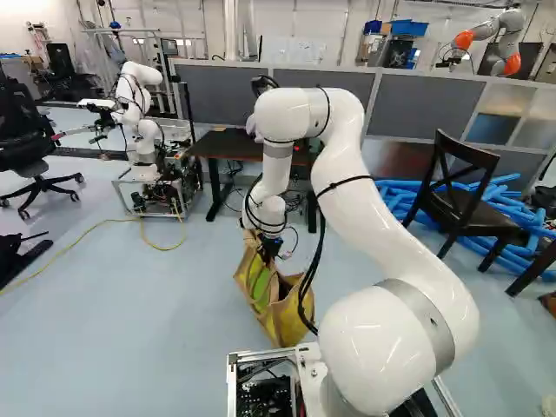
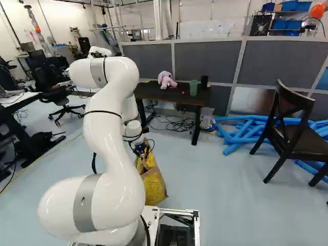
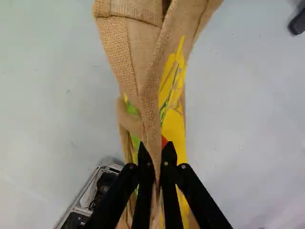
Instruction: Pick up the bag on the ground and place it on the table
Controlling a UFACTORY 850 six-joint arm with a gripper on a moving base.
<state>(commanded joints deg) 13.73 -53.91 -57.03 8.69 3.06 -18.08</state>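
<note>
The brown bag point(image 1: 287, 321), with yellow and green printing on it, is just ahead of the arm's base; whether its bottom touches the floor point(image 2: 220, 195) I cannot tell. It leans a little in both base views. The gripper point(image 1: 271, 251) is at its top, the arm reaching forward and down to it. In the wrist view the gripper point(image 3: 158, 155) has its two fingers clamped on a narrow strip of the bag's cloth, one on each side, and more of the cloth spreads out ahead of them.

Beyond the bag stands the dark table point(image 2: 179, 97), which holds a pink soft toy point(image 2: 166, 80), a green cup point(image 2: 193, 88) and a black cup point(image 2: 204, 82). Cables point(image 2: 177, 124) lie beneath it. To its right, in the right base view, are blue foam tubes point(image 2: 241, 137) and a dark wooden chair point(image 2: 292, 128). Another robot point(image 1: 135, 113) stands at the left of the left base view.
</note>
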